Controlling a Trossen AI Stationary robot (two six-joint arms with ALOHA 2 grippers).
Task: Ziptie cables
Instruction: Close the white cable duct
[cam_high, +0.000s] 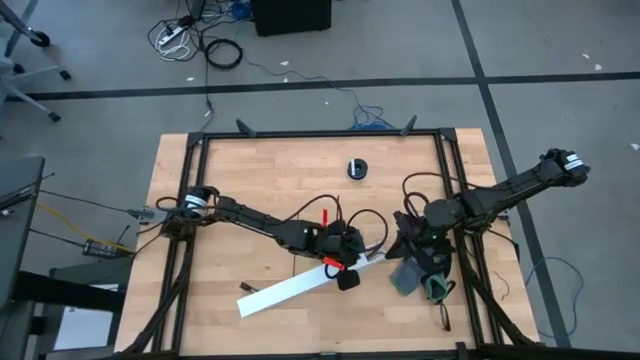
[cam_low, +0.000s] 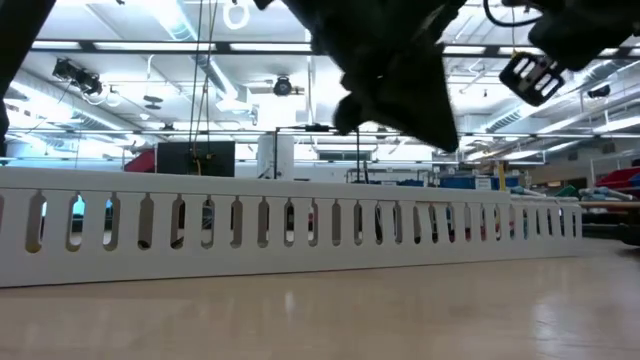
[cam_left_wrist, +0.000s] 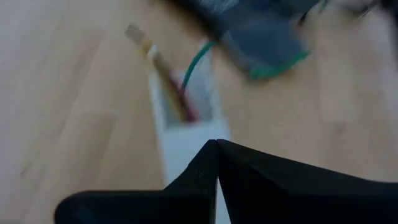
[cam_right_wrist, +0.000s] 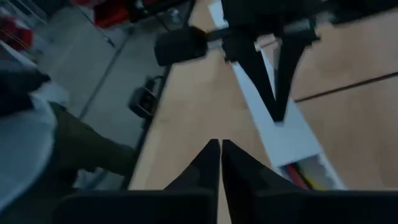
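Reaching inward in the high view, the left claw (cam_high: 347, 268) hangs over the white channel (cam_high: 290, 292); the right claw (cam_high: 425, 275) points down beside it. Wrist views: both claws closed, empty; cables (cam_left_wrist: 180, 99) lie inside the channel on the worktop (cam_high: 250, 180).

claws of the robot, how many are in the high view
2: the left claw at the right end of the long white slotted plastic channel; the right claw just right of it.

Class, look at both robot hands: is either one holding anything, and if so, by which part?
Nothing is held. The left hand and right hand are both shut with nothing between the fingers.
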